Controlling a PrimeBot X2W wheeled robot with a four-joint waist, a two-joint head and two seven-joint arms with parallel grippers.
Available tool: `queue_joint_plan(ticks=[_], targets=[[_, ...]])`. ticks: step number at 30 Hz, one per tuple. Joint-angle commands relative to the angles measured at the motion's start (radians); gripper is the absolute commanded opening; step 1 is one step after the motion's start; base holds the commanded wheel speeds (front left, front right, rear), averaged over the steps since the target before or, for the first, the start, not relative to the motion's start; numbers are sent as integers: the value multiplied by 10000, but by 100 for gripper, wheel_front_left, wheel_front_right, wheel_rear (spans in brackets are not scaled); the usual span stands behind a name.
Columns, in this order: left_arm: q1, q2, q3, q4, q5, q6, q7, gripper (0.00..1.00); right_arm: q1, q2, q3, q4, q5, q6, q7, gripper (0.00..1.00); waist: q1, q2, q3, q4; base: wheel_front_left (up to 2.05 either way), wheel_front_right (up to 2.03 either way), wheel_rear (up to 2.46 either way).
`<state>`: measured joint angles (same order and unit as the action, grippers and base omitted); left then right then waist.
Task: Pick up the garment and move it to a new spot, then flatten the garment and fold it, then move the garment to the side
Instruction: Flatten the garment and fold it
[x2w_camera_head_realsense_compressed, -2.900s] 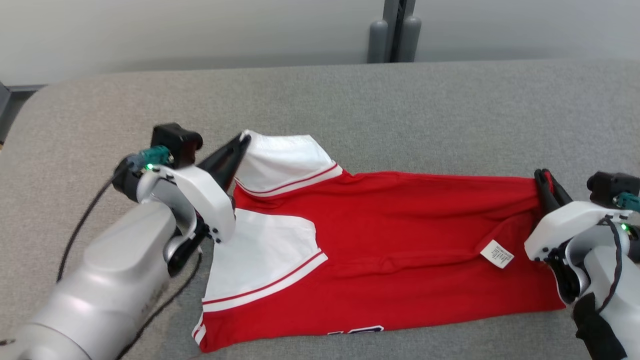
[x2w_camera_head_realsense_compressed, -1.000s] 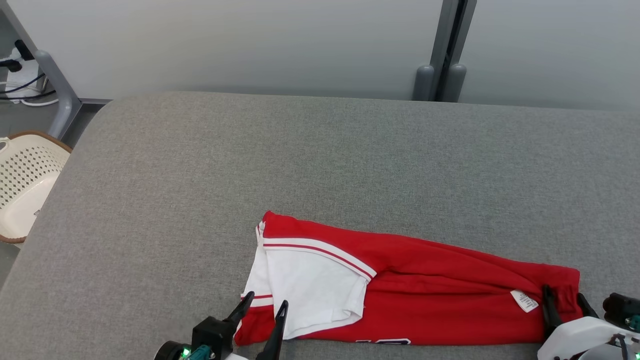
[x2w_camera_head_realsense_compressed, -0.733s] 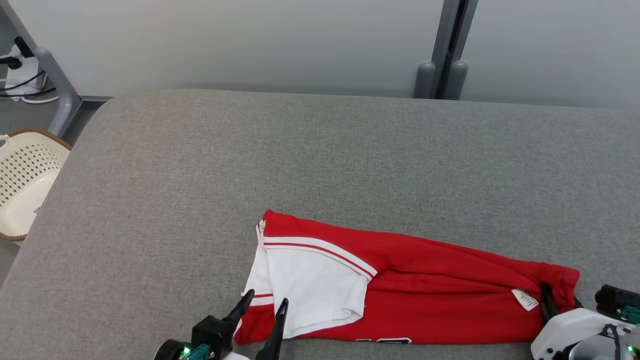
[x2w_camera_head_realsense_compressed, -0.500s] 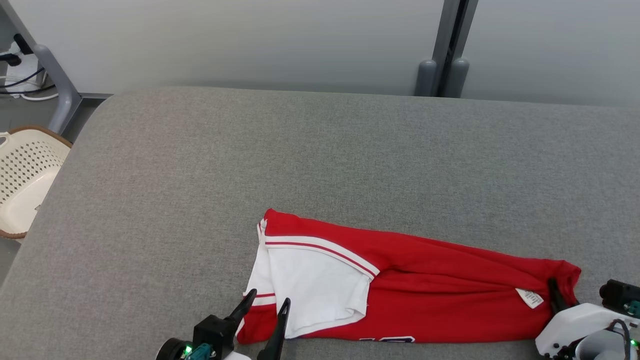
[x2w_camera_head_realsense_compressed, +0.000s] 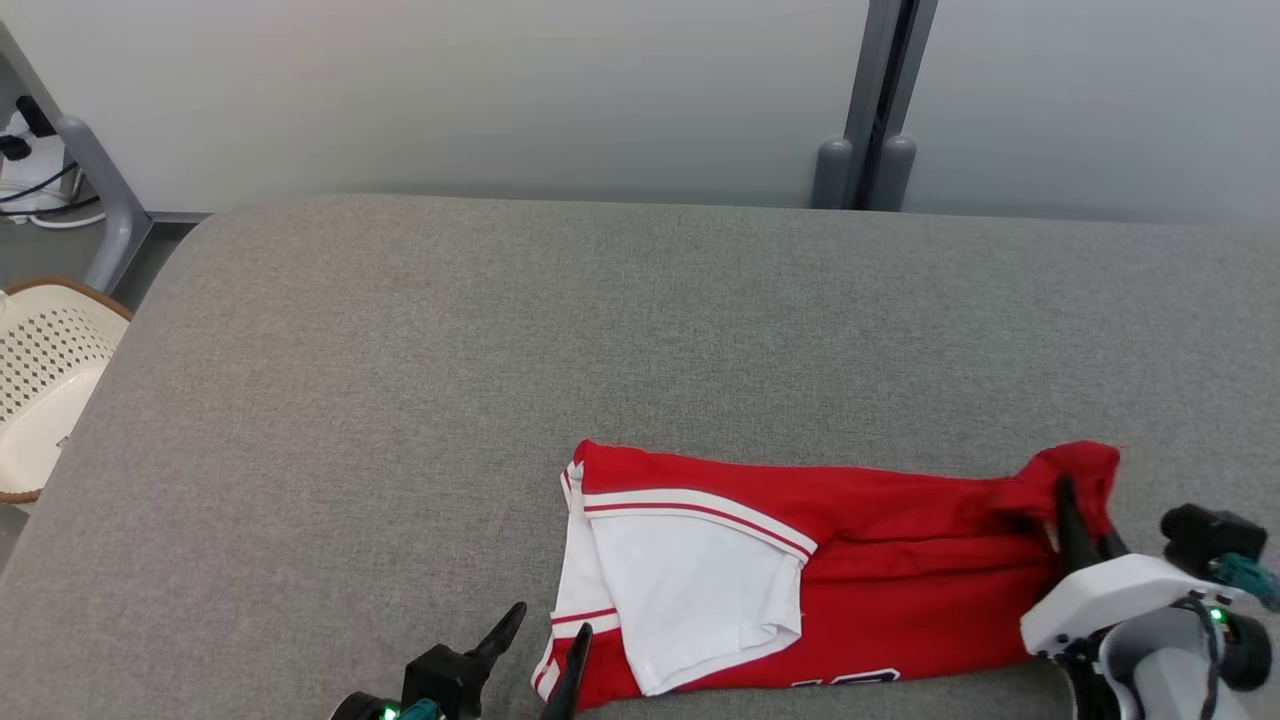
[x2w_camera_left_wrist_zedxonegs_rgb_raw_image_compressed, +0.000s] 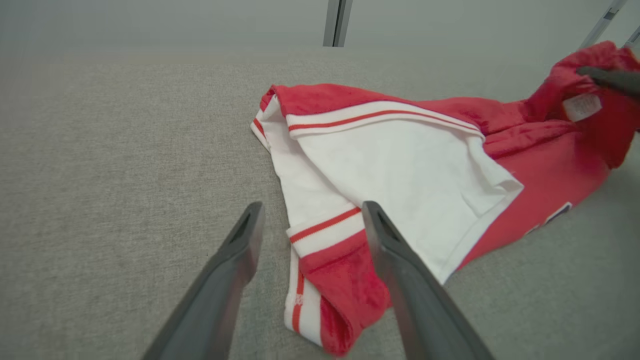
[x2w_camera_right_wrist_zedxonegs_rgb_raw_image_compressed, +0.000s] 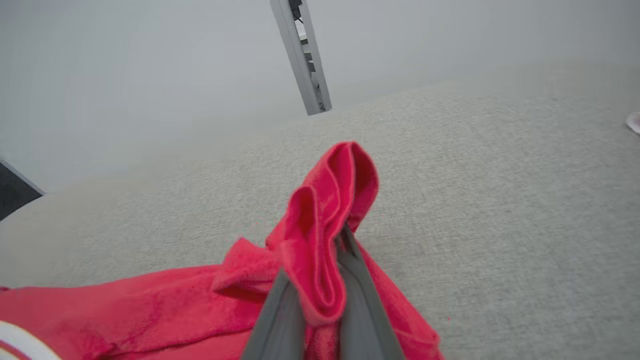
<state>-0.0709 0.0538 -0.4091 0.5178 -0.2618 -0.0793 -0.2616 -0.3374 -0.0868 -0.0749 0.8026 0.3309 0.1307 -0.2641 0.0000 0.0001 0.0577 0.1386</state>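
A red garment (x2w_camera_head_realsense_compressed: 880, 590) with white sleeves and red stripes lies folded lengthwise near the front edge of the grey surface (x2w_camera_head_realsense_compressed: 600, 330). My right gripper (x2w_camera_head_realsense_compressed: 1078, 512) is shut on the garment's right end and holds a bunched red fold (x2w_camera_right_wrist_zedxonegs_rgb_raw_image_compressed: 325, 220) raised off the surface. My left gripper (x2w_camera_head_realsense_compressed: 548, 632) stands open at the garment's left end, its fingers (x2w_camera_left_wrist_zedxonegs_rgb_raw_image_compressed: 240, 245) either side of the white striped sleeve corner (x2w_camera_left_wrist_zedxonegs_rgb_raw_image_compressed: 325, 235), holding nothing. A white label (x2w_camera_left_wrist_zedxonegs_rgb_raw_image_compressed: 580, 106) shows near the lifted end.
A cream perforated basket (x2w_camera_head_realsense_compressed: 45, 380) stands on the floor beyond the surface's left edge. A grey post (x2w_camera_head_realsense_compressed: 865, 100) and pale wall rise behind. The wide back part of the grey surface lies free.
The garment's raised white sleeve was folded down over the body and the head camera pulled back. In the last second my right gripper shut on the right end and lifted it. The left gripper stays open.
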Motion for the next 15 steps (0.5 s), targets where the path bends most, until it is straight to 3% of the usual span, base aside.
queue_joint_plan(ticks=[1, 9, 15], targets=[[-17, 46, 2, 92, 17, -35, -42, 100, 91, 39, 168, -82, 112, 0, 8, 0, 0, -1, -61, -13, 0, 0, 0], [-112, -1, -64, 579, 36, -143, -42, 100, 253, 310, 2945, -891, 1257, 0, 334, 0, 0, -1, -266, 161, 0, 0, 0], [-150, -7, -127, 320, 96, 42, -42, 100, -83, 333, 5081, -1340, 2358, 0, 671, 0, 0, -1, -199, 799, 0, 0, 0]])
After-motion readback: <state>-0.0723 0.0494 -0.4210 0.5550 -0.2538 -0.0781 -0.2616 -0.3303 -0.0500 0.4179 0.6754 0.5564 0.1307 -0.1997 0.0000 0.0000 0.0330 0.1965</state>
